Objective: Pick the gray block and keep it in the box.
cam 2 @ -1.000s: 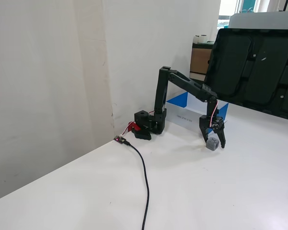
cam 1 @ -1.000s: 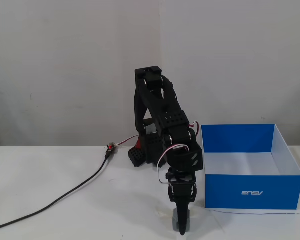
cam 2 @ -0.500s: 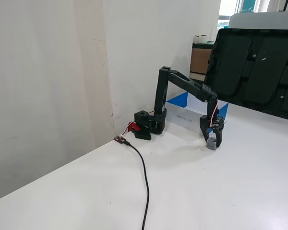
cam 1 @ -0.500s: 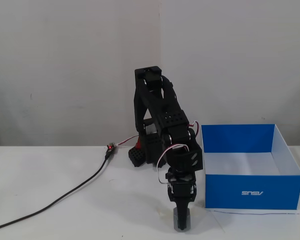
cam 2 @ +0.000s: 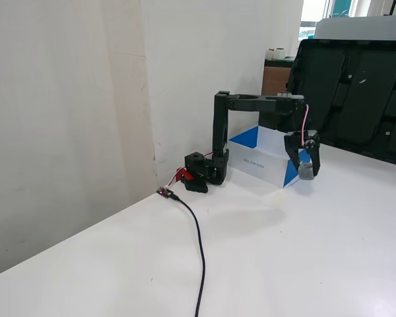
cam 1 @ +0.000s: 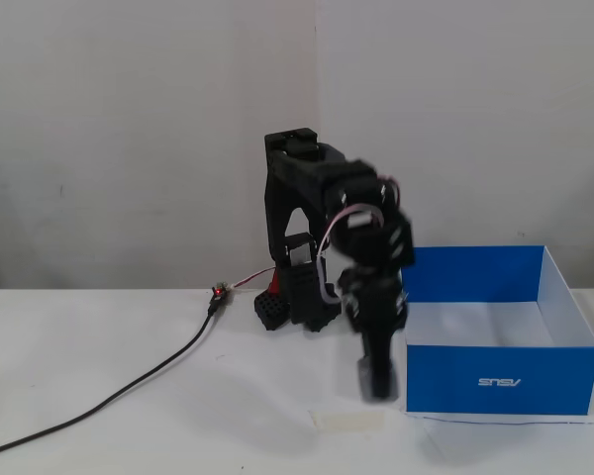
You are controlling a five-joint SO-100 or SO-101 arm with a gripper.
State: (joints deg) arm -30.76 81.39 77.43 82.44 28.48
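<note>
The gray block (cam 2: 307,171) sits between the fingertips of my black gripper (cam 2: 307,174), which points down and is shut on it, a little above the white table. In a fixed view the gripper (cam 1: 377,388) is blurred and hangs just left of the front left corner of the box (cam 1: 495,380); the block is hard to make out there. The box is bright blue outside with a white logo on the front, white inside, and open at the top. It also shows behind the gripper in a fixed view (cam 2: 259,157).
A black cable (cam 1: 129,391) runs from a small board (cam 1: 219,292) across the table's left side, also seen in a fixed view (cam 2: 198,244). A pale tape patch (cam 1: 346,420) lies below the gripper. Black panels (cam 2: 356,92) stand behind the table.
</note>
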